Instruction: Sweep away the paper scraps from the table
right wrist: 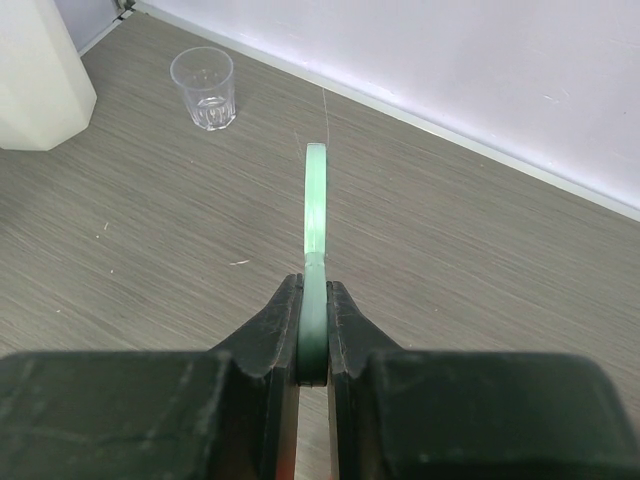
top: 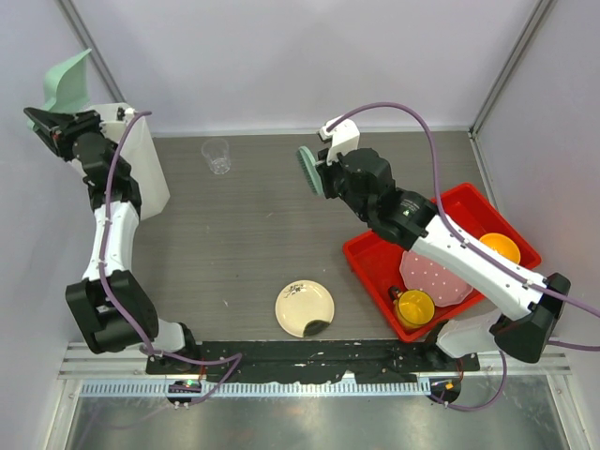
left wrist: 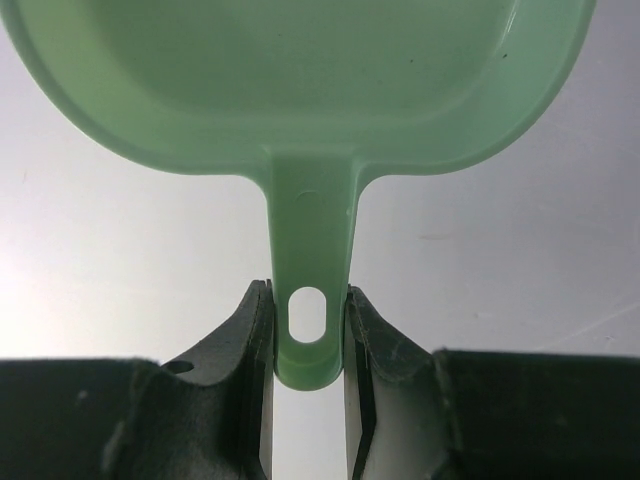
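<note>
1. My left fingers (left wrist: 250,335) are clamped on the flat handle of a pale green plastic dustpan (left wrist: 300,100), pinching it beside the hanging hole. The pan hangs in the air, well left of the clear plastic cup (top: 216,156) and beyond the white boxy container (top: 145,173) standing left of that cup.
2. My right fingers (right wrist: 280,320) are closed tight on the thin handle of a green narrow-headed plastic brush (top: 307,171). It is raised off the surface to the right of the cup.
3. I can find no small crumpled white paper scraps on the dark wood-grain surface (top: 234,234) around the cup, nor in the part of the pan I see. Only a couple of tiny pale flecks (right wrist: 237,263) lie between the cup and my right fingers. I judge the sweeping largely done. The scraps may be in the white container, whose inside is hidden.
4. Any scrap left would be nearly weightless and soft, so it would skitter, roll or cling to the bristles. I would not pinch it. I would use short, low strokes toward the pan's lip, pressed flat on the surface.
5. Both tools look stiff and smooth. I hold the pan near the end of its handle, so it may twist in my grip when pressed down.
6. The round cream plate (top: 295,317) and red plastic tray (top: 366,258), right of the cup and nearer my bases, are best kept clear of.
</note>
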Controlling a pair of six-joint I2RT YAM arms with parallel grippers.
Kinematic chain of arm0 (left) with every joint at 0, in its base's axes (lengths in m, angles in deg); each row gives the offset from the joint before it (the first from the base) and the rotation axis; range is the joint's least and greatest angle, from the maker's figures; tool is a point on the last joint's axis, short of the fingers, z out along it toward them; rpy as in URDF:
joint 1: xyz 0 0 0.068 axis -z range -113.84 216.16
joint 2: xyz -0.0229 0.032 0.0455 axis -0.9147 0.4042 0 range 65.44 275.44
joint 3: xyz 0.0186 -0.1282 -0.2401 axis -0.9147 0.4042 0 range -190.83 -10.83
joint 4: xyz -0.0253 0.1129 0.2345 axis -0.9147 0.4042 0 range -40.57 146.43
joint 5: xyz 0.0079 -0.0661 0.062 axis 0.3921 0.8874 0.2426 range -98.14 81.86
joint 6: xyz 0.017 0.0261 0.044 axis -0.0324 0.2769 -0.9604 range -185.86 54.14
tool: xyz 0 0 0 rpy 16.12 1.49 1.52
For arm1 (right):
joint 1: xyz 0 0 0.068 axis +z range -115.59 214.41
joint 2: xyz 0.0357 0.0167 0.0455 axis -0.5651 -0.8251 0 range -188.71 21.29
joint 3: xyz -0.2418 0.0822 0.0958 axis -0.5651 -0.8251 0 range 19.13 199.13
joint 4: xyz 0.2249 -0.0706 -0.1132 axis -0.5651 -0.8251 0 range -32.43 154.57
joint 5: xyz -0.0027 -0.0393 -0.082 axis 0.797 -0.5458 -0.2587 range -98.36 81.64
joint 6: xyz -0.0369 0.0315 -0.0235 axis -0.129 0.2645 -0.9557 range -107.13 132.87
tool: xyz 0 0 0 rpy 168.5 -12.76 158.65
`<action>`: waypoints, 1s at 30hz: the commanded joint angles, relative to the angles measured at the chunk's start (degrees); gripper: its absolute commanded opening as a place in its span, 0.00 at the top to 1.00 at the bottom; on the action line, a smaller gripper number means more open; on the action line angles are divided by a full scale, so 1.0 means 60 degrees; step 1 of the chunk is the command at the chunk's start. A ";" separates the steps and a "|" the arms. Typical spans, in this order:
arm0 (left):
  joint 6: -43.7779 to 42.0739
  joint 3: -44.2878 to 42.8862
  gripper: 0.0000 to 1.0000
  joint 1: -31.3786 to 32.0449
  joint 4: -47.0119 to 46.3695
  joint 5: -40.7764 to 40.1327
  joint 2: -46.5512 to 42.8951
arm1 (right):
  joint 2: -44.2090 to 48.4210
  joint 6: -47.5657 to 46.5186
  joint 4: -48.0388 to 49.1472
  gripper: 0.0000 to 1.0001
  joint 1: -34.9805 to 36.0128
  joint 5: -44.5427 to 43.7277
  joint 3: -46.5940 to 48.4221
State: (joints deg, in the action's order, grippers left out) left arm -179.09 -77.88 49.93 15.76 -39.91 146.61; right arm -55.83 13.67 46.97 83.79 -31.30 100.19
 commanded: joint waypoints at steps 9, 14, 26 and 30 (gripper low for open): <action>0.9595 -0.5551 1.00 0.0566 1.2190 0.2991 -0.1208 | 0.0446 0.0101 0.0517 0.99 0.0002 0.0395 -0.0033; 1.1180 -0.5760 1.00 0.0625 1.5582 0.6359 -0.1369 | 0.0549 0.0175 0.0503 0.99 0.0002 0.0644 0.0011; 1.1005 -0.1430 1.00 0.2410 1.7555 0.8037 -0.0886 | -0.0036 -0.1478 0.0472 0.99 0.0703 0.0397 -0.0164; 1.1123 -0.0005 1.00 0.3246 1.6716 0.7127 -0.0682 | -0.0330 -0.3187 0.1582 0.99 0.1611 -0.0073 -0.0720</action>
State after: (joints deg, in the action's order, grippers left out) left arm -114.09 -82.55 66.00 119.39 5.82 143.52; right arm -56.01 5.51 48.39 88.84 -28.94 98.46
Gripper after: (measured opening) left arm 0.274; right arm 0.159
